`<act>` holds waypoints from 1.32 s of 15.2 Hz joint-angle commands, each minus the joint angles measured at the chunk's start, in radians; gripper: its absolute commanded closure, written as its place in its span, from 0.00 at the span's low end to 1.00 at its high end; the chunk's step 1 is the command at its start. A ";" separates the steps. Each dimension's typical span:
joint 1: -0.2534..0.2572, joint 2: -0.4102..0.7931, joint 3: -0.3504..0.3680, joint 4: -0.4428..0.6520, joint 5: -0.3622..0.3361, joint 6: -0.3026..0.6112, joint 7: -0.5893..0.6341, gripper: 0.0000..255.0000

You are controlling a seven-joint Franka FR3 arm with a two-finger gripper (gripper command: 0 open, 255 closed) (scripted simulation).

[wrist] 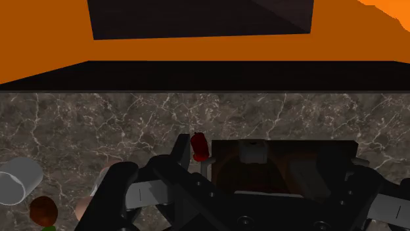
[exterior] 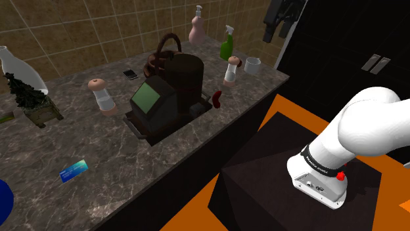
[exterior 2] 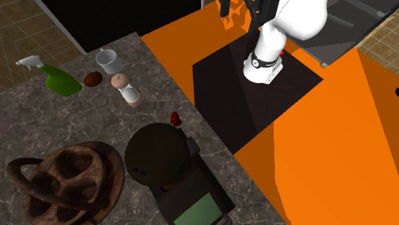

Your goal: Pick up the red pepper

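**While red pepper (exterior: 217, 99) lies on desk (exterior: 131, 167), end effector (exterior: 274, 26) is held aloft**

Pepper is seen nr desk's edge, just beside dark machine (exterior: 174, 88); capped shaker (exterior: 230, 69) is set near. End effector is raised well apart from pepper; its open/closed state can't be told.

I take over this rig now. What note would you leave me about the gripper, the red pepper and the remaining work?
Gripper: up high, beyond the counter's front edge, far from the pepper.
Red pepper: lies on the marbled counter near its front edge, beside the dark machine with a green screen.
Done: nothing yet; the pepper is not grasped.
Left: bring the gripper down over the pepper, grasp it, lift it.
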 commanded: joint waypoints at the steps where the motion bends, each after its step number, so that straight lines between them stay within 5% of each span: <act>1: 0.000 0.000 0.000 0.000 0.000 0.000 0.000 0.00; 11: -0.012 0.179 -0.027 -0.174 -0.005 0.363 -0.076 0.00; 20: -0.015 0.465 -0.054 -0.203 0.013 0.686 -0.151 0.00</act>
